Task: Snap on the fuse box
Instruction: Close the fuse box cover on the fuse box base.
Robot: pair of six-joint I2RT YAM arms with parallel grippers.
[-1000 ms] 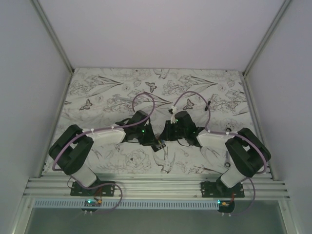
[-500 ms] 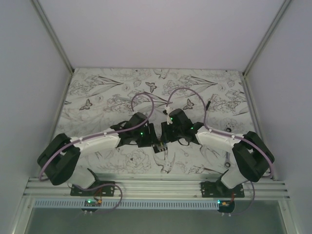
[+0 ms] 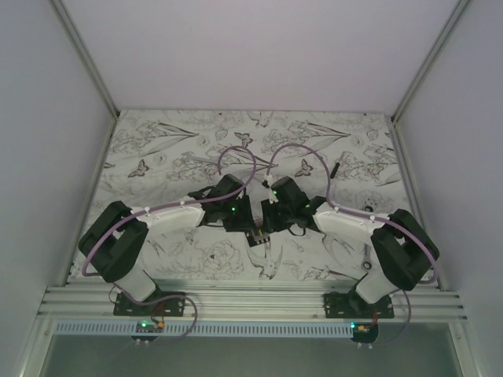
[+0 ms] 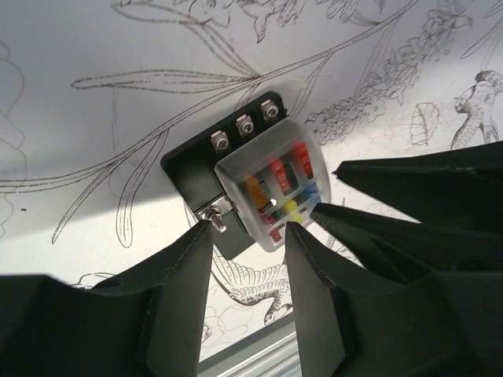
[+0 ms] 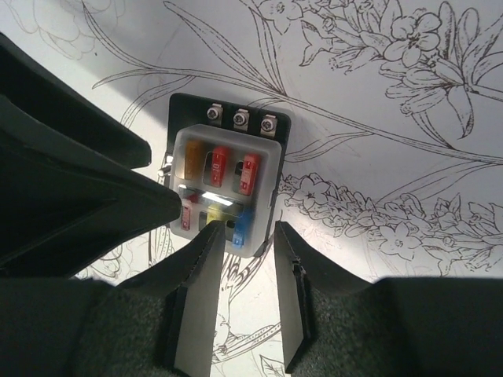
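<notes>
The fuse box lies on the flower-print table between both grippers. It is a black base with three screws and a pale clear cover over red, orange, yellow and blue fuses, seen in the left wrist view and the right wrist view. My left gripper is open and empty, with its fingertips over the box's near-left edge. My right gripper is open and empty, with its tips over the cover's near corner. In the top view the left gripper and the right gripper nearly meet above the box.
A short thin black bar lies at the back right. A small ring-like part sits near the right arm's base. An aluminium rail runs along the near edge, and walls close in both sides.
The left arm's elbow swung out low to the left and has come back up. Both grippers stay over the fuse box, and the right one has shifted slightly left.
</notes>
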